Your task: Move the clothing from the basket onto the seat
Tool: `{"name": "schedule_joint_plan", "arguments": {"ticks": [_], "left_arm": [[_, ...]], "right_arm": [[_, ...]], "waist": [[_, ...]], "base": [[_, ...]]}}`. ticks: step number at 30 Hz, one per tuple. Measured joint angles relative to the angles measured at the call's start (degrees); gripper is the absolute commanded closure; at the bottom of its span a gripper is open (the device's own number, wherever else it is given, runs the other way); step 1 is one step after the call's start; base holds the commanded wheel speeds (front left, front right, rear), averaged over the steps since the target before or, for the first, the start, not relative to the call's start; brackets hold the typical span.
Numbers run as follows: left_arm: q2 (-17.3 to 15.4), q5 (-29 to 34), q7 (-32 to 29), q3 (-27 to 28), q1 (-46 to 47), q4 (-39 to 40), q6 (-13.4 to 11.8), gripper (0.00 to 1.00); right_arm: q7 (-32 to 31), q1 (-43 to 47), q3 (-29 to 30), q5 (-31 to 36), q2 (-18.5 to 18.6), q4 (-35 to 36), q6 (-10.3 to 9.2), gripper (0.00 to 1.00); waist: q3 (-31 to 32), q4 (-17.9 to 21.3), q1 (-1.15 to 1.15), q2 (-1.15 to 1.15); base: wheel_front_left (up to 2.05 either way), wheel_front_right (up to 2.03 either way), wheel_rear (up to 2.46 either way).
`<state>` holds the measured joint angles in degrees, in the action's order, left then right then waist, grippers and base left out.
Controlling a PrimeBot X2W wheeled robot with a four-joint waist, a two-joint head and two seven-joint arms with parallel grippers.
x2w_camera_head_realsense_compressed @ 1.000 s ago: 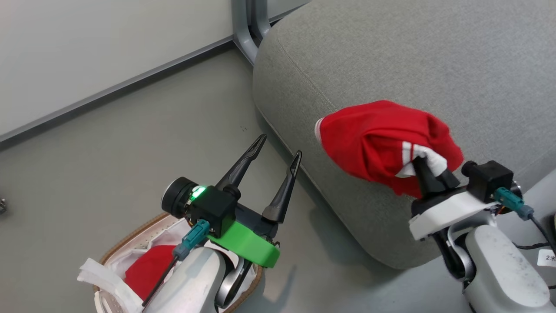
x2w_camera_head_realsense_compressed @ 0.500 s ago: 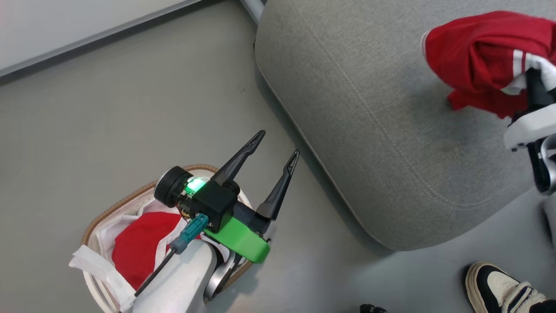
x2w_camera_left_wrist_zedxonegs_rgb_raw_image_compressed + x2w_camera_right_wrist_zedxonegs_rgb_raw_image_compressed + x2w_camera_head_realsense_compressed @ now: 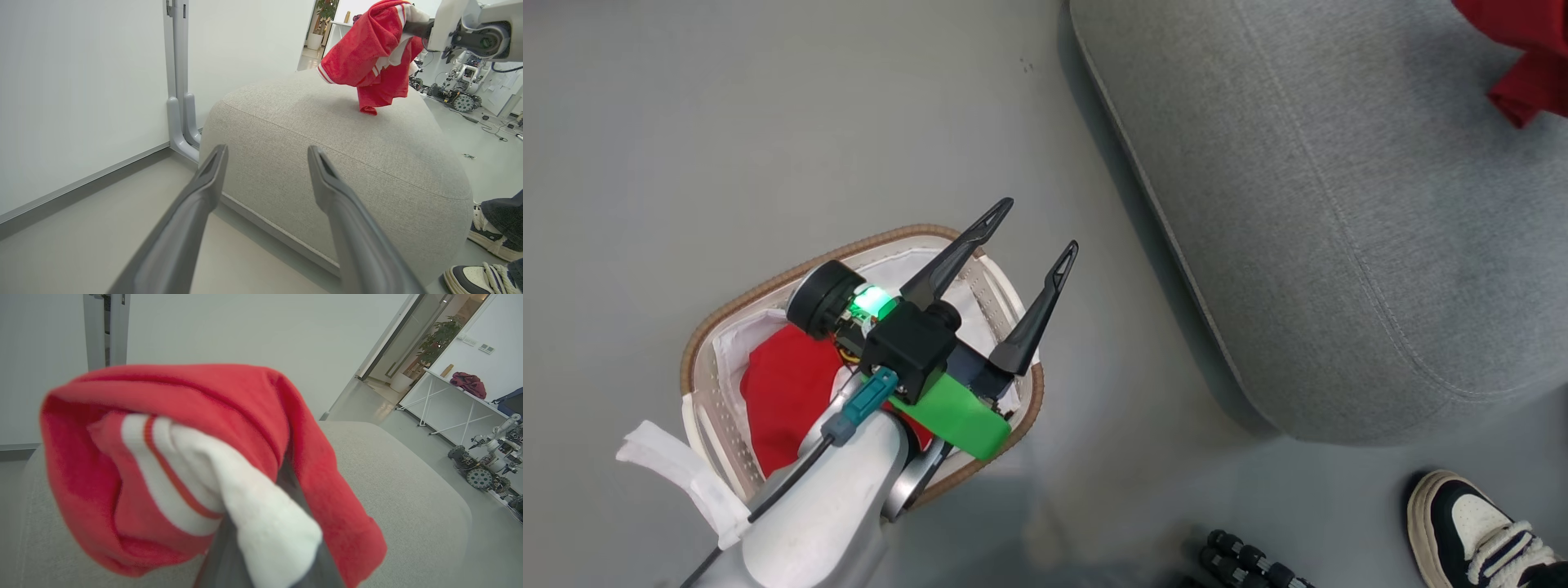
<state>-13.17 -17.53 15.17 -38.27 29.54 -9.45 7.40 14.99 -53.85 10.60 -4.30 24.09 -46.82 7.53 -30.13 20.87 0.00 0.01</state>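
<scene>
— Head view first: what is the left arm doing?

— Its pale forearm [image 3: 825, 506] rises from the lower left. The left claw [image 3: 1038, 224] hangs over the oval off-white perforated plastic basket [image 3: 768, 282] with the brown woven rim, fingers spread and nothing between them. It points to the far right, toward the large grey woven-fabric seat cushion [image 3: 1339, 204]. I judge it is moving lower, getting ready to dip in for the next piece.

— Is there a next piece?

— Yes. A crumpled red garment [image 3: 784, 392] lies in the basket on the white liner [image 3: 670, 465], partly under the wrist. At the far right corner a fold of the bright red garment with white stripe trim [image 3: 1531, 90] hangs above the seat. A person's black-and-white shoe [image 3: 1462, 531] stands on the grey floor [image 3: 768, 122] by the seat's near edge.

— And the left wrist view?

— The two dark fingers are well apart and level, aimed at the seat's side. Beyond them the right claw [image 3: 414, 28] comes in from the right and holds the striped garment up. Its lowest red flap touches the cushion top or hangs just above it; I cannot tell which.

— The right wrist view?

— The fingers are pressed together on a bunch of white and red cloth. The garment drapes over them, with the seat below. Pinching a bunch stops it slipping. It seems held far over the cushion so that, on release, it lands well inside the edge.
</scene>
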Motion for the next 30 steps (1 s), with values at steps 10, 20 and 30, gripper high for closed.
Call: {"name": "schedule_joint_plan", "arguments": {"ticks": [10, 20, 30], "left_arm": [[-1.4, 0.0, 0.0, 0.4, 2.0, 0.4, 0.0, 0.0], [-0.3, 0.2, 0.0, 3.8, 2.5, -1.2, 0.0, 0.0], [1.5, 1.0, 0.0, 10.5, -1.9, -4.0, 0.0, 0.0]], "right_arm": [[0.0, -3.8, 9.9, 6.6, -2.3, -1.1, 0.0, 0.89], [0.0, 4.3, 14.9, 9.3, -8.8, 4.1, 0.0, 0.0], [0.0, 20.4, 12.6, 3.9, -13.2, 13.7, 0.0, 0.0]], "waist": [[-6.9, -3.4, 0.01, 0.0], [-8.1, -6.6, 0.01, 0.0], [-2.7, -7.6, 0.0, 0.0]], "base": [[0.0, 0.0, 0.0], [0.0, 0.0, 0.0], [0.0, 0.0, 0.0]]}}
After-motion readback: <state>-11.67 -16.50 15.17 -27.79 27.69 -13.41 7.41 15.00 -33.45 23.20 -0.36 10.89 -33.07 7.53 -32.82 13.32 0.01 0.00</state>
